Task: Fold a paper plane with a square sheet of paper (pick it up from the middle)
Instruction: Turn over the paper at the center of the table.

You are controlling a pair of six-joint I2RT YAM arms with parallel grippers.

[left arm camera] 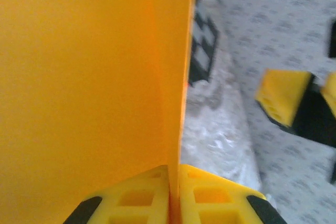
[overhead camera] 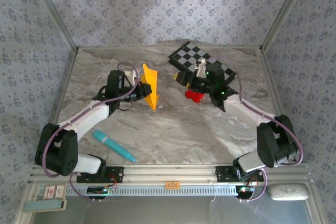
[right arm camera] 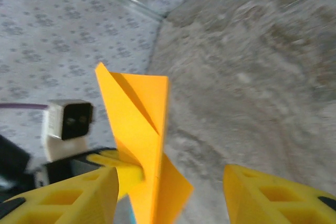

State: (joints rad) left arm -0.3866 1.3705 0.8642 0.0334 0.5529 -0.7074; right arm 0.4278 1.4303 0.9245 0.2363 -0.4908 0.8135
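Yellow-fingered left gripper [left arm camera: 174, 192] clenched on the creased orange-yellow paper plane [left arm camera: 89, 77], which we hold upright, seemingly lifted off the grey marble table [overhead camera: 173, 129], our right gripper [right arm camera: 170, 195] spread wide, clear of it, its 2 fingers not touching the paper.

Left gripper [left arm camera: 174, 182] clamped tight — right gripper [right arm camera: 170, 184] spread wide

Left gripper [left arm camera: 174, 195]: yellow ribbed fingers [left arm camera: 137, 199] pinched tight on the bottom edge of the orange-yellow creased paper plane [left arm camera: 89, 77], which stands upright. Black-and-white checkerboard [left arm camera: 203, 45] peeks out past the sheet's right edge, lying on the grey marbled table [left arm camera: 220, 129]. Right gripper [left arm camera: 310, 106] is blurred, mid-right, well apart from the paper.
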